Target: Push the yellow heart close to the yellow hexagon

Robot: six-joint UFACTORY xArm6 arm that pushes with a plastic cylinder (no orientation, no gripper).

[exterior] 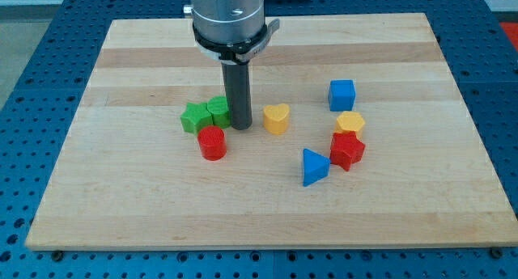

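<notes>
The yellow heart (pixel 276 117) lies near the board's middle. The yellow hexagon (pixel 350 123) lies to its right, between a blue cube (pixel 341 94) above it and a red block (pixel 347 150) below it. My tip (pixel 241 127) rests on the board just left of the yellow heart, with a small gap between them. It stands right next to a green block (pixel 218 111) on its left.
A green star-like block (pixel 194 117) touches the other green block at the left. A red cylinder (pixel 212 142) stands below them. A blue triangle (pixel 314 166) lies left of the red block. The wooden board (pixel 162 198) lies on a blue perforated table.
</notes>
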